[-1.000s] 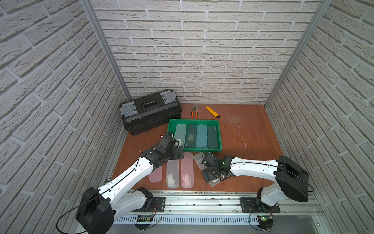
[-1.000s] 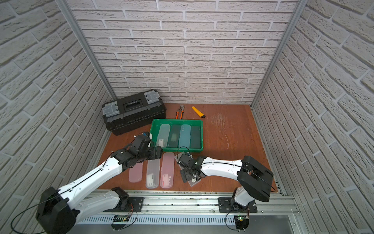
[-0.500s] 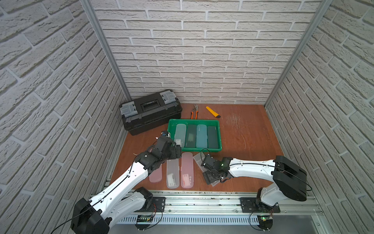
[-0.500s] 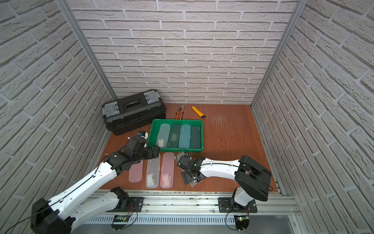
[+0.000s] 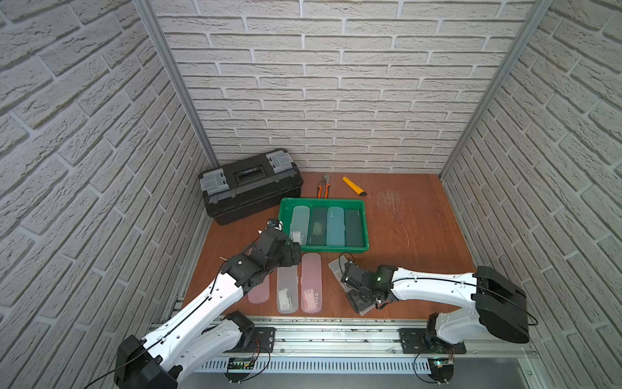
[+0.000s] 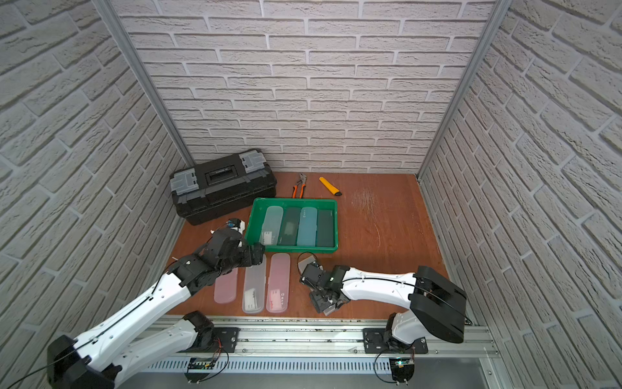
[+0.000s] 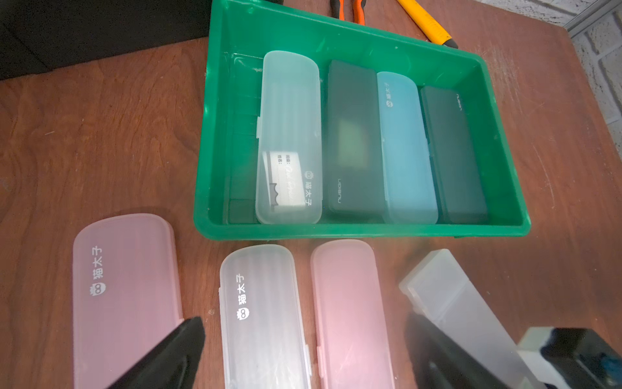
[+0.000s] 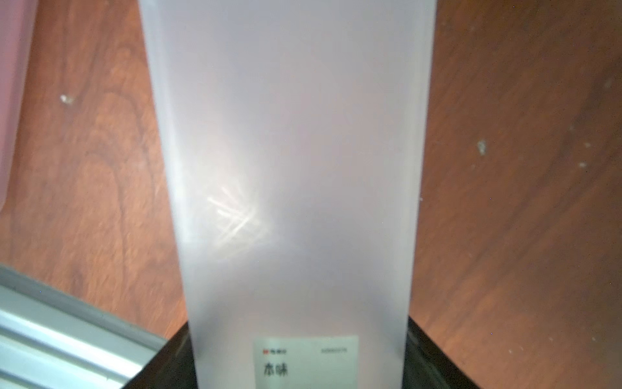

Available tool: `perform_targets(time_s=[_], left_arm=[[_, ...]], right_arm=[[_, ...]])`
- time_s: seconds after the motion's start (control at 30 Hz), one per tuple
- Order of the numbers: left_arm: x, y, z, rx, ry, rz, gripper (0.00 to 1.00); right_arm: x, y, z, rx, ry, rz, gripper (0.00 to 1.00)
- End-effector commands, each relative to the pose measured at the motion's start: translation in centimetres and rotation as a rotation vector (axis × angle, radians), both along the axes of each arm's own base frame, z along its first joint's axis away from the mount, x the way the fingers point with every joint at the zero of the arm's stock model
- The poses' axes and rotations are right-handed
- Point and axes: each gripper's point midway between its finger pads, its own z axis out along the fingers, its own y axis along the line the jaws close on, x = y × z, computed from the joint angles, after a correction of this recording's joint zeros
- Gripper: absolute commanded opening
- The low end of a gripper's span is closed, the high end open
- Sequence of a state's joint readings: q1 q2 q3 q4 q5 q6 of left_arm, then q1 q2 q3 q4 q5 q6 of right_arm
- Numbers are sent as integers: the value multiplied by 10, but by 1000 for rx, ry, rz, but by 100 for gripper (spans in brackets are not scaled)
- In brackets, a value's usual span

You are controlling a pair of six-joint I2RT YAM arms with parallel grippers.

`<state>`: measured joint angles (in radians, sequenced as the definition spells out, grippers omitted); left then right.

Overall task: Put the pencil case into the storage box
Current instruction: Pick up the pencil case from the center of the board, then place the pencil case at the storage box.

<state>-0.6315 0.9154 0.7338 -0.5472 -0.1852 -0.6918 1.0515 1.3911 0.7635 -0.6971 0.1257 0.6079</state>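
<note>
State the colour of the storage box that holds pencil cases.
Bright green; the storage box shows best in the left wrist view.

The jaws of the right gripper (image 5: 361, 299), which were spread wide a second ago, have been brought together onto the frosted pencil case (image 8: 292, 168). In the right wrist view both long edges of the case are now met by the dark fingers (image 8: 434, 363) (one on each side, no gap showing). The right gripper has also been shifted slightly along the case toward the front rail (image 5: 336, 331). The left arm's elbow (image 5: 141, 363) has been drawn back and lowered, so that it now sits nearer the bottom edge of both top views, and the forearm (image 5: 208, 303) is laid flatter than before.
</note>
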Motion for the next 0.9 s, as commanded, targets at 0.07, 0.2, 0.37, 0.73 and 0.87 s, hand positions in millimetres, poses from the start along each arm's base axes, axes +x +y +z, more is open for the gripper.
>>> perform_targets(time_s=[0.07, 0.2, 0.37, 0.73, 0.87], left_arm=[[8, -5, 21, -33, -70, 4, 99], [9, -5, 27, -44, -91, 5, 99], [7, -9, 55, -99, -183, -37, 98], [6, -18, 99, -124, -323, -140, 99], [18, -20, 103, -95, -328, -120, 99]], right_arm=[[-17, -4, 16, 30, 29, 103, 61], [-19, -2, 26, 59, 18, 142, 54], [-17, 2, 39, 109, -25, 156, 51], [-2, 25, 87, 279, -137, 147, 45], [30, 26, 117, 281, -260, 49, 46]])
